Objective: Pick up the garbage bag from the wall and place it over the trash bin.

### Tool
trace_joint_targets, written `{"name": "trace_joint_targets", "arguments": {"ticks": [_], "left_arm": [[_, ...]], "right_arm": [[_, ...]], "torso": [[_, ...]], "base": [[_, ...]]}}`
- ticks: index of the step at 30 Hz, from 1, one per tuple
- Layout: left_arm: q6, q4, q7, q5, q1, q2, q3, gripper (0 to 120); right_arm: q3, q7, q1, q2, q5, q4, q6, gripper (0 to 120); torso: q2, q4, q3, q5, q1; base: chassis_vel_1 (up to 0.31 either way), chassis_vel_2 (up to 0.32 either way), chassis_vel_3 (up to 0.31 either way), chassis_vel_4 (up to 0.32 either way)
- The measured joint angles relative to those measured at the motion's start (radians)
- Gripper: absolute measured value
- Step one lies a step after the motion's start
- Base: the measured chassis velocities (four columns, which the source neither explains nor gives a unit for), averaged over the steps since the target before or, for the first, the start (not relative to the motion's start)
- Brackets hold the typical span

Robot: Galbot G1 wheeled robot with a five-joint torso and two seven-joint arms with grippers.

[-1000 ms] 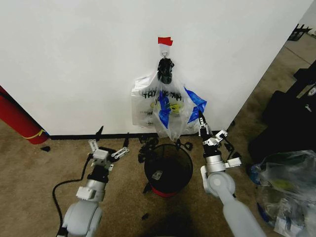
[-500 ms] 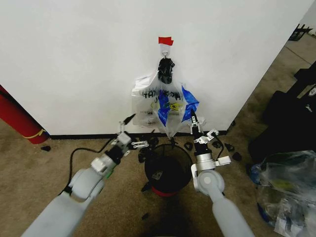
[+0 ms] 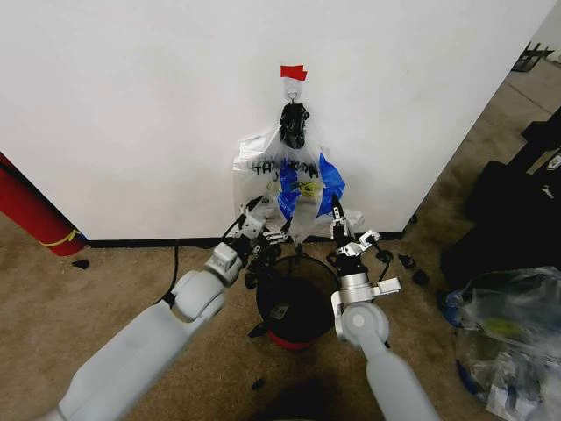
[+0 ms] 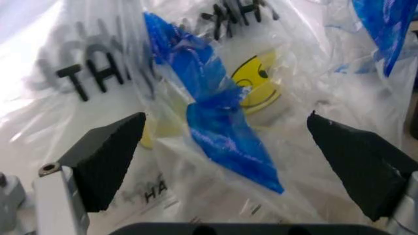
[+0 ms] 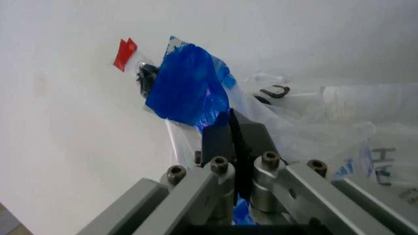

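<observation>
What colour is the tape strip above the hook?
Red tape strip, clearest in the right wrist view.

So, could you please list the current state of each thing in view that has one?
garbage bag: hanging on the wall, right side pinched
THANK YOU bag: hanging behind it
trash bin: upright, unlined
left gripper: open, at the bag's lower edge
right gripper: fingers shut on the garbage bag
</observation>
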Motion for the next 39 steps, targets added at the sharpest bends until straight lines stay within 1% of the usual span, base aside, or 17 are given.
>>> {"name": "trace_joint_targets", "arguments": {"ticks": [4,7,8,11,15,16,20,22,23,27,29,30,32,33,35,36,39], "left_arm": [[0.026,0.033,-0.018,0.065,-0.028,-0.041,0.025,98],[0.039,0.074,-0.034,0.164,-0.054,-0.084,0.053,98],[0.039,0.074,-0.034,0.164,-0.054,-0.084,0.053,98],[0.078,0.118,-0.087,0.246,-0.077,-0.12,0.08,98],[0.102,0.16,-0.131,0.3,-0.083,-0.138,0.085,88],[0.102,0.16,-0.131,0.3,-0.083,-0.138,0.085,88],[0.118,0.158,-0.155,0.3,-0.076,-0.137,0.079,72],[0.122,0.147,-0.158,0.287,-0.072,-0.132,0.076,62],[0.122,0.147,-0.158,0.287,-0.072,-0.132,0.076,62],[0.125,0.123,-0.158,0.274,-0.058,-0.124,0.071,47],[0.125,0.123,-0.158,0.274,-0.058,-0.124,0.071,47],[0.126,0.111,-0.158,0.27,-0.051,-0.122,0.067,39],[0.127,0.101,-0.158,0.268,-0.045,-0.121,0.063,32],[0.128,0.087,-0.158,0.268,-0.036,-0.117,0.057,23],[0.129,0.062,-0.158,0.267,-0.017,-0.109,0.045,17],[0.129,0.062,-0.158,0.267,-0.017,-0.109,0.045,17],[0.13,0.006,-0.156,0.266,0.034,-0.093,0.017,4]], "right_arm": [[0.003,-0.001,-0.004,0.008,-0.005,-0.003,0.004,0],[0.009,-0.002,-0.007,0.011,-0.011,-0.004,0.007,0],[0.009,-0.002,-0.007,0.011,-0.011,-0.004,0.007,0],[0.013,-0.004,-0.014,0.011,-0.019,-0.003,0.008,0],[0.015,-0.01,-0.02,0.011,-0.03,0.001,0.01,0],[0.015,-0.01,-0.02,0.011,-0.03,0.001,0.01,0],[0.019,-0.016,-0.02,0.006,-0.033,0.001,0.012,0],[0.021,-0.018,-0.016,0.003,-0.035,-0.004,0.013,0],[0.021,-0.018,-0.016,0.003,-0.035,-0.004,0.013,0],[0.022,-0.02,-0.011,0.0,-0.038,-0.011,0.014,0],[0.022,-0.02,-0.011,0.0,-0.038,-0.011,0.014,0],[0.023,-0.022,-0.01,-0.001,-0.042,-0.013,0.015,0],[0.024,-0.024,-0.01,-0.003,-0.043,-0.014,0.015,0],[0.025,-0.025,-0.01,-0.005,-0.044,-0.014,0.016,0],[0.026,-0.029,-0.012,-0.008,-0.045,-0.017,0.017,0],[0.026,-0.029,-0.012,-0.008,-0.045,-0.017,0.017,0],[0.03,-0.037,-0.015,-0.013,-0.049,-0.025,0.022,0]], "torso": [[0.0,0.0,0.0,0.0,0.0],[0.0,0.0,0.0,-0.0001,0.0],[0.0,0.0,0.0,-0.0001,0.0],[0.0,-0.0003,0.0,0.0,0.0],[0.0,0.0,0.0,0.0,0.0],[0.0,0.0,0.0,0.0,0.0],[0.0,0.0,0.0,0.0,0.0],[0.0,0.0,0.0,-0.0001,0.0],[0.0,0.0,0.0,-0.0001,0.0],[0.0,0.0,0.0,-0.0001,0.0],[0.0,0.0,0.0,-0.0001,0.0],[0.0,0.0,0.0,-0.0001,0.0],[0.0,-0.0001,0.0,-0.0001,0.0],[0.0,-0.0001,0.0,-0.0001,0.0],[0.0,-0.0002,0.0,-0.0001,0.0],[0.0,-0.0002,0.0,-0.0001,0.0],[0.0,0.0,0.0,-0.0001,0.0]], "base": [[0.0,0.0,0.0,0.0],[0.0,0.0,0.0,0.0],[0.0,0.0,0.0,0.0],[0.0,0.0,0.0,0.0],[0.0,0.0,0.0,0.0],[0.0,0.0,0.0,0.0],[0.0,0.0,0.0,0.0],[0.0,0.0,0.0,0.0],[0.0,0.0,0.0,0.0],[0.0,0.0,0.0,0.0],[0.0,0.0,0.0,0.0],[0.0,0.0,0.0,0.0],[0.0,0.0,0.0,0.0],[0.0,0.0,0.0,0.0],[0.0,0.0,0.0,0.0],[0.0,0.0,0.0,0.0],[0.0,0.0,0.0,0.0]]}}
